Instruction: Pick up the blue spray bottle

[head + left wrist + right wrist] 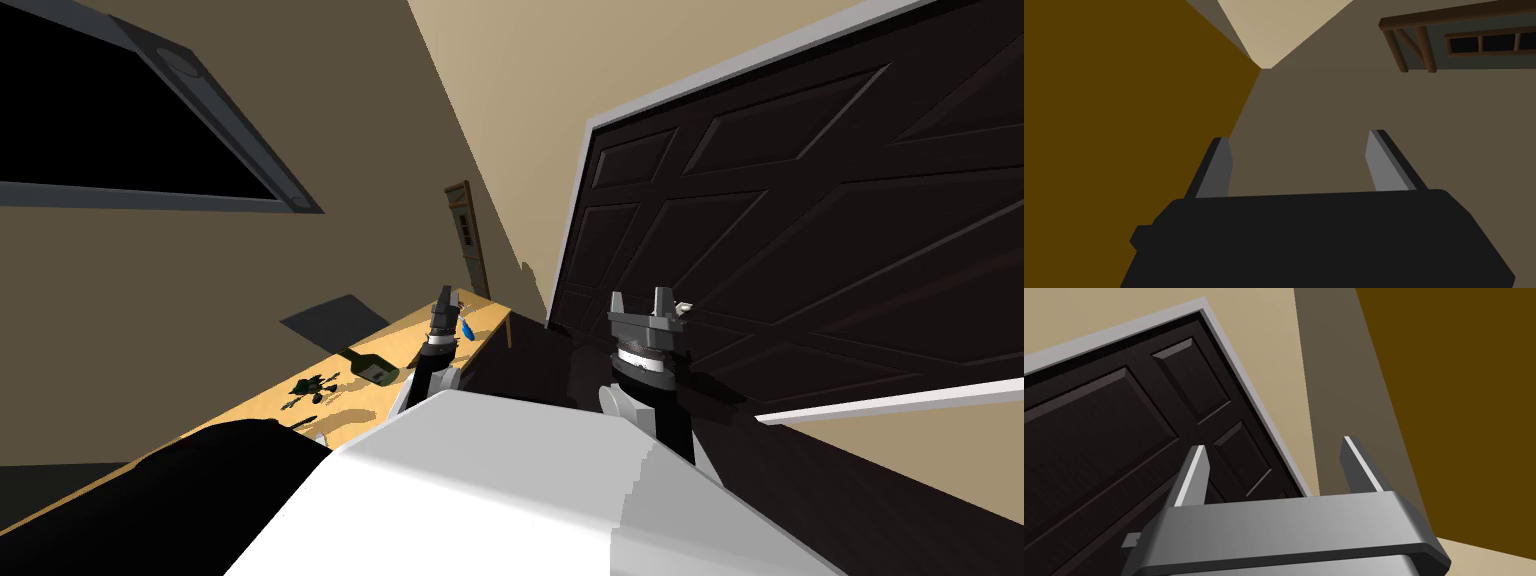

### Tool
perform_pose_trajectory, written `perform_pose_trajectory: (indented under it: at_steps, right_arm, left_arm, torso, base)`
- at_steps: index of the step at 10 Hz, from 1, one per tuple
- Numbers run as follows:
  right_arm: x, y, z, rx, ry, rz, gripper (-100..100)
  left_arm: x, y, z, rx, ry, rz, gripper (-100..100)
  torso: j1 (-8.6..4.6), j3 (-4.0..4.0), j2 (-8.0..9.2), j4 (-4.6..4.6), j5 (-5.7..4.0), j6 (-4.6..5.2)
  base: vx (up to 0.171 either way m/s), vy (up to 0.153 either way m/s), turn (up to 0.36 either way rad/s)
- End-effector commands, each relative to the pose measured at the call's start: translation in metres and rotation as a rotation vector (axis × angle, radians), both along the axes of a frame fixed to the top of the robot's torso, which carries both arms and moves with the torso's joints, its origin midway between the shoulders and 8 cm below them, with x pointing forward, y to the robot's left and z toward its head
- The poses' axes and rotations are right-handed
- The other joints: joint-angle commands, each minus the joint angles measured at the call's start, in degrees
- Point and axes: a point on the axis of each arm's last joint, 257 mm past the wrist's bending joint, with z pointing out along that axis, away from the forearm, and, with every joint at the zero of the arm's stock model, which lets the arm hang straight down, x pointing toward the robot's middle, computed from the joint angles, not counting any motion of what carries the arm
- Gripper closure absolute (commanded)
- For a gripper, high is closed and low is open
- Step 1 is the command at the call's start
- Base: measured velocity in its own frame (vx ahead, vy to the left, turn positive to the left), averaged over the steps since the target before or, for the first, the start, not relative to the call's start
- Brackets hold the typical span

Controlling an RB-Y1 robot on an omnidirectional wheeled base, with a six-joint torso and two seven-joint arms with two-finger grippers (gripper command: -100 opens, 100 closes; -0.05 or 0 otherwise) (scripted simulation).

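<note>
You have one table point(405, 335) on the left, with one green bottle point(375, 367) lying down. One blue spray bottle point(467, 328) sits near its far end, just beside your left gripper point(445, 295). Your right gripper point(640, 298) faces one dark door point(800, 250). Both grippers' fingers are spread, holding nothing.

A long, pale wooden table point(405, 335) stood against a tan wall. On it a dark green bottle point(371, 367) lay on its side, near small scattered dark green pieces point(313, 385). A dark brown panelled door point(800, 230) stood near the table's far end.
</note>
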Motion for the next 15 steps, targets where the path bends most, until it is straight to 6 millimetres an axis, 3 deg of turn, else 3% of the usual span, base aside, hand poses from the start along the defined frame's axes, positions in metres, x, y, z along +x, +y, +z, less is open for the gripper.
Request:
perform_pose_trajectory:
  at_steps: [1, 9, 12, 13, 15]
  right_arm:
    - [0.0, 0.0, 0.0, 0.0, 0.0, 0.0, 0]
    - [0.0, 0.0, 0.0, 0.0, 0.0, 0.0, 0]
    - [0.0, 0.0, 0.0, 0.0, 0.0, 0.0, 0]
    - [0.0, 0.0, 0.0, 0.0, 0.0, 0.0, 0]
    - [0.0, 0.0, 0.0, 0.0, 0.0, 0.0, 0]
  left_arm:
    - [0.005, 0.001, -0.011, 0.017, 0.039, -0.007, -100]
    - [0.03, 0.031, -0.114, 0.079, 0.379, -0.005, -100]
    - [0.031, 0.051, -0.162, 0.098, 0.532, 0.012, -100]
    - [0.031, 0.051, -0.162, 0.098, 0.532, 0.012, -100]
    - [0.028, 0.067, -0.196, 0.112, 0.641, 0.027, -100]
  torso:
    - [0.0, 0.0, 0.0, 0.0, 0.0, 0.0]
    - [-0.16, -0.11, -0.19, -0.05, -0.04, 0.0]
    - [-0.21, -0.14, -0.24, -0.06, -0.05, 0.0]
    - [-0.18, -0.15, -0.25, -0.06, -0.04, 0.0]
    - [-0.12, -0.09, -0.16, -0.04, -0.03, 0.0]
  base:
    - [0.013, -0.013, -0.027]
    - [0.052, -0.043, -0.044]
    - [0.066, -0.052, -0.05]
    - [0.042, -0.03, -0.015]
    - [0.047, -0.043, -0.049]
